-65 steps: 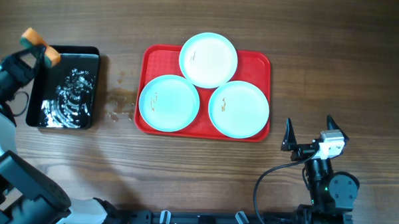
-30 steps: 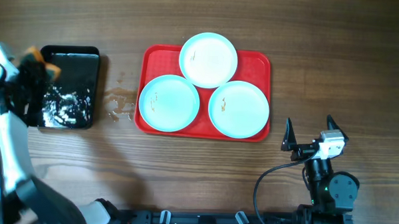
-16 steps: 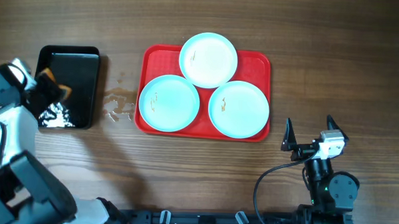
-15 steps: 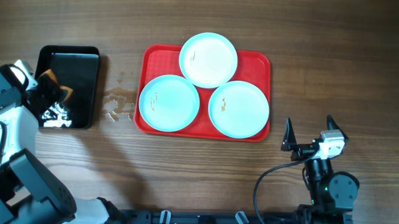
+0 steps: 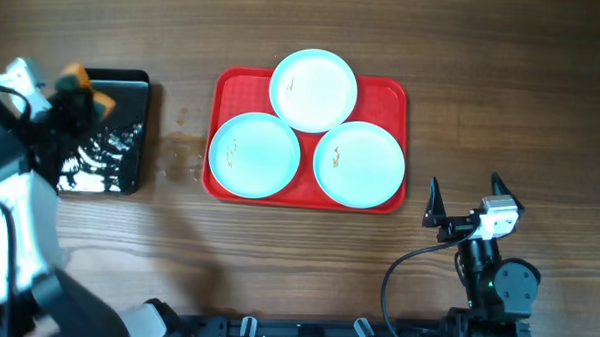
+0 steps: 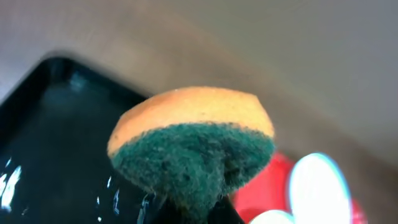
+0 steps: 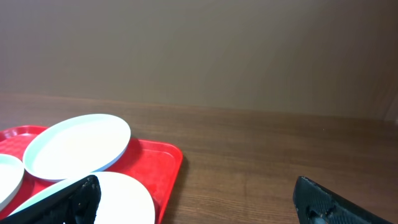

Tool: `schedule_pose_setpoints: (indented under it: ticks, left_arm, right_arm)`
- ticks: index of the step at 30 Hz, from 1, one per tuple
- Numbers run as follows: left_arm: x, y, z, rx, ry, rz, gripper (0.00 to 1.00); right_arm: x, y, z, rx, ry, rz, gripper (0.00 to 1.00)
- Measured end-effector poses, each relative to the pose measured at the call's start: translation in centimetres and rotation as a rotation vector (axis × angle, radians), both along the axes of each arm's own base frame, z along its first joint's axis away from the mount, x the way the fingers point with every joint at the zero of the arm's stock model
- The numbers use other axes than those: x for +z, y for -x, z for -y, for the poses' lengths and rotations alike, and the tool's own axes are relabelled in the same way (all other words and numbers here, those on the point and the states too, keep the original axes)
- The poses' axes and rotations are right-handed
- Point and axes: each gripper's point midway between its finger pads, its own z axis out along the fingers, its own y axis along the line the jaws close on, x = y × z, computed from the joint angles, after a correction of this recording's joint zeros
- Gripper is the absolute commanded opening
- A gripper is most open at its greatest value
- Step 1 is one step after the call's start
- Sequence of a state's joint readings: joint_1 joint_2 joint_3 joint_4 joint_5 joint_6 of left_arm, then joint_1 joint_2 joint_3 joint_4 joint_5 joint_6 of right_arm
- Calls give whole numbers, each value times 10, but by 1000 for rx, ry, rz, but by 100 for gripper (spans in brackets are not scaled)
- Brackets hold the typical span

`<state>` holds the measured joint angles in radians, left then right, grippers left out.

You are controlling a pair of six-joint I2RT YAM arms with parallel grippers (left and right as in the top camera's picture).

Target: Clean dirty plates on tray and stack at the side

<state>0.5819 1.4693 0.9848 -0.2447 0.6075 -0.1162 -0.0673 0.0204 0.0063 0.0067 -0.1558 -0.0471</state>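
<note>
**Sponge held over the black tray, three plates waiting to be wiped**

A wood-grain tabletop [image 5: 483, 95] carries a glossy red tray [image 5: 235, 86] in the middle, with rounded corners and a raised rim. On it lie three round, pale, shallow-rimmed plates [image 5: 314, 90], one far and two near, packed close together and marked with faint brown smudges [image 5: 233, 148]. At the far left a smaller black tray [image 5: 131, 88] holds water with white glints of light. The left hand [image 5: 82, 99] is clamped on a sponge [image 6: 193, 140], soft orange foam with a coarse green scouring face, above that tray. The right hand [image 5: 466, 189] sits near right, fingers wide apart and empty. The step is likely shaking the sponge out over the black tray. Wiping a plate should go best with the green face pressed flat and rubbed in small circles, while the free hand pins the slick rim so it cannot slide.
</note>
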Motion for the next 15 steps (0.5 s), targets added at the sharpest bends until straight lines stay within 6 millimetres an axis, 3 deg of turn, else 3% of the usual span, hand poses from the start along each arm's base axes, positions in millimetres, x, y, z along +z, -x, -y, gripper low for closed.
schedule_pose_setpoints:
  ticks: [3, 6, 9, 15]
  left_arm:
    - [-54, 0, -6, -8, 20, -128, 4]
    - [-67, 1, -5, -18, 20, -155, 4]
    - [-57, 0, -6, -25, -2, -123, 4]
    - [24, -4, -4, -42, -145, 96, 4]
  right_arm:
    - [0, 0, 0, 0, 0, 0, 100]
    - [0, 0, 0, 0, 0, 0, 100]
    - [0, 0, 0, 0, 0, 0, 100]
    - [0, 0, 0, 0, 0, 0, 100]
